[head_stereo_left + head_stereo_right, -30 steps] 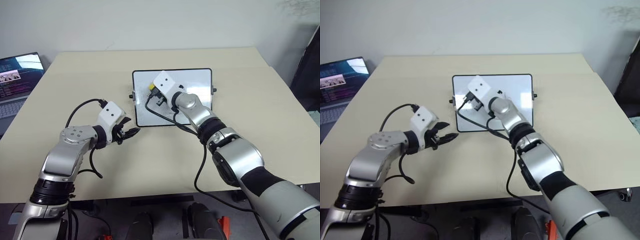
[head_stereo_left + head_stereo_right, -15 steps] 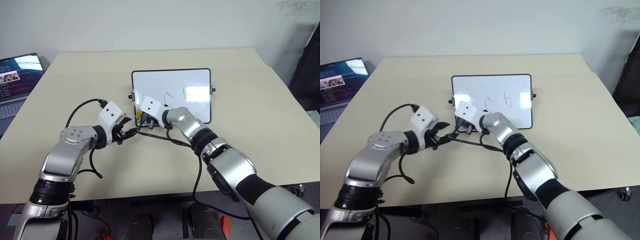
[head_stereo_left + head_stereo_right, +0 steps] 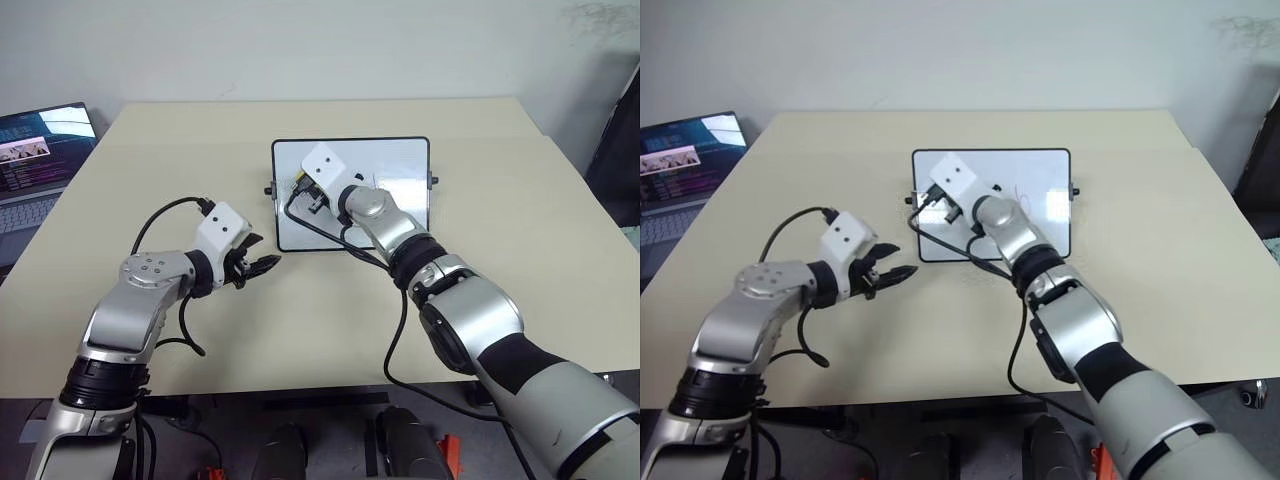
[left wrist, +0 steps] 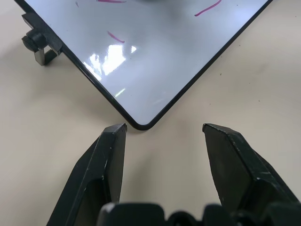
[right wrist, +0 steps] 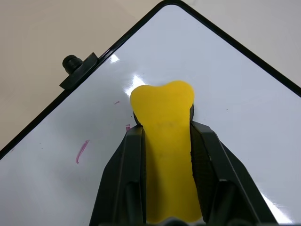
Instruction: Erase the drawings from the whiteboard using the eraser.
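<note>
On the beige tabletop (image 3: pixel 480 210) the small glossy white whiteboard with its thin black frame (image 3: pixel 405 160) is lying flat, the right gripper (image 5: pixel 163 123) reaching over its left part. The right wrist view is showing what the head views barely give: the bright yellow eraser block (image 5: pixel 165 141) sitting clamped between the two black fingers (image 5: pixel 127 165), its tip at the board. The left gripper (image 4: pixel 163 128) is hovering with jaws spread and empty just off one rounded board corner. Three reddish drawing strokes (image 4: pixel 207 8) are showing in the left wrist view, and one clear stroke with two fainter specks in the right. One open laptop (image 3: pixel 35 150) is sitting at the far left.
</note>
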`<state>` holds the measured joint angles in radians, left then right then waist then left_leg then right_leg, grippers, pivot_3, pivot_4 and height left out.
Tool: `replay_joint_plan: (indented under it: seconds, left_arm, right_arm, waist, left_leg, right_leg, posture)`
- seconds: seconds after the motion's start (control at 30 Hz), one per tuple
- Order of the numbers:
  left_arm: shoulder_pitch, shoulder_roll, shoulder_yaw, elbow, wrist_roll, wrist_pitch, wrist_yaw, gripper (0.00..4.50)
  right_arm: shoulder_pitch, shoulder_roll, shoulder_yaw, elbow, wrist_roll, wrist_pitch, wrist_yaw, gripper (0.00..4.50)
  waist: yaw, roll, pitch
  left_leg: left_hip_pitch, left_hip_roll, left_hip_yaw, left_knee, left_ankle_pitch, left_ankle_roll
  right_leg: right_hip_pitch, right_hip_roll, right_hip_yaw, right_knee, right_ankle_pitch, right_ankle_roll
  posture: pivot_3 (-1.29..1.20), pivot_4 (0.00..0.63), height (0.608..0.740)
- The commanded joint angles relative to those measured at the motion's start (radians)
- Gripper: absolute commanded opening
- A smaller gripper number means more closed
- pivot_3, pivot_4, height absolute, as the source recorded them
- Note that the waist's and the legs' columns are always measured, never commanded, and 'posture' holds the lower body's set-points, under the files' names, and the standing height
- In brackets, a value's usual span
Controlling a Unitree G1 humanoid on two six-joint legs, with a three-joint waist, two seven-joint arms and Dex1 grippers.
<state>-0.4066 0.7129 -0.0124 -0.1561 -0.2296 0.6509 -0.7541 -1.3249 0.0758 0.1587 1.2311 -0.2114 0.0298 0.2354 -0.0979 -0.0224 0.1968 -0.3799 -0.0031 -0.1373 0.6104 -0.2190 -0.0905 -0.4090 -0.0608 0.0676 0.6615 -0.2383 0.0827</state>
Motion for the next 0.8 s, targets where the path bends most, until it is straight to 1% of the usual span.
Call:
replay_joint_plan:
  seconds: [0.03,0.13,0.2,0.33,0.4,0.47,0.6,0.73,0.8]
  left_arm:
    - [-0.022,0.006,0.012,-0.019,-0.002,-0.011,-0.001,2.79]
    - [-0.019,0.008,0.014,-0.022,-0.003,-0.009,-0.001,2.79]
    - [-0.017,0.010,0.016,-0.024,-0.003,-0.008,-0.002,2.79]
    - [-0.016,0.013,0.019,-0.026,-0.004,-0.007,-0.002,2.79]
    - [-0.013,0.015,0.022,-0.028,-0.005,-0.006,-0.003,2.79]
    - [-0.014,0.017,0.021,-0.025,-0.004,-0.007,-0.004,2.79]
    - [-0.022,0.014,0.015,-0.017,-0.001,-0.011,-0.004,2.79]
    - [-0.031,0.010,0.008,-0.010,0.001,-0.016,-0.005,2.79]
    - [-0.032,0.010,0.006,-0.007,0.001,-0.017,-0.006,2.79]
  right_arm:
    - [0.010,0.013,-0.010,0.006,0.005,-0.023,-0.018,0.96]
    - [0.042,0.040,0.025,0.012,-0.021,-0.020,0.020,0.96]
    - [0.068,0.054,0.050,0.020,-0.032,0.003,0.077,0.96]
    - [0.097,0.055,0.076,0.019,-0.046,0.044,0.135,0.96]
    - [0.122,0.051,0.088,0.012,-0.046,0.069,0.192,0.96]
    - [0.132,0.045,0.092,0.000,-0.049,0.077,0.211,0.96]
    - [0.111,0.025,0.070,-0.013,-0.043,0.077,0.168,0.96]
    - [0.060,-0.020,0.008,-0.007,-0.015,0.084,0.040,0.96]
    - [0.039,-0.039,-0.011,-0.002,-0.005,0.083,0.002,0.96]
  waist:
    - [-0.001,0.000,0.000]
    - [-0.007,0.000,0.000]
    - [-0.012,0.000,0.000]
    - [-0.019,0.000,0.000]
    - [-0.018,-0.001,-0.001]
    - [-0.017,-0.001,-0.001]
    - [-0.017,-0.001,-0.001]
    - [-0.009,-0.001,-0.001]
    - [0.000,-0.001,-0.001]
  left_leg:
    - [0.000,0.000,0.000,0.000,0.000,0.000]
    - [0.000,0.000,0.000,0.000,0.000,0.000]
    - [0.000,0.000,0.000,0.000,0.000,0.000]
    - [0.002,0.001,0.001,0.000,0.000,0.000]
    - [0.004,0.001,0.001,0.000,0.000,0.000]
    - [0.007,0.001,0.001,0.000,0.000,0.000]
    - [0.008,0.002,0.001,0.000,0.000,0.001]
    - [0.008,0.003,0.001,0.000,0.001,0.001]
    - [0.007,0.003,0.000,0.000,0.001,0.002]
  right_leg:
    - [0.000,0.000,0.000,0.000,0.000,0.000]
    - [0.000,0.000,0.000,0.000,0.000,0.000]
    - [0.000,0.000,0.000,0.000,0.000,0.000]
    - [0.000,0.001,0.001,0.001,-0.001,0.001]
    - [0.003,0.002,0.001,0.001,-0.002,0.002]
    - [0.005,0.002,0.001,0.001,-0.003,0.003]
    - [0.005,0.002,0.001,0.001,-0.002,0.003]
    - [0.005,0.004,0.001,0.001,-0.001,0.002]
    - [0.005,0.004,0.001,0.001,-0.001,0.001]
  posture:
    - [0.00,0.150,0.740]
    - [0.00,0.150,0.740]
    - [0.00,0.150,0.740]
    - [0.00,0.150,0.740]
    - [0.00,0.150,0.740]
    - [0.00,0.150,0.740]
    - [0.00,0.150,0.740]
    - [0.00,0.150,0.740]
    - [0.00,0.150,0.740]
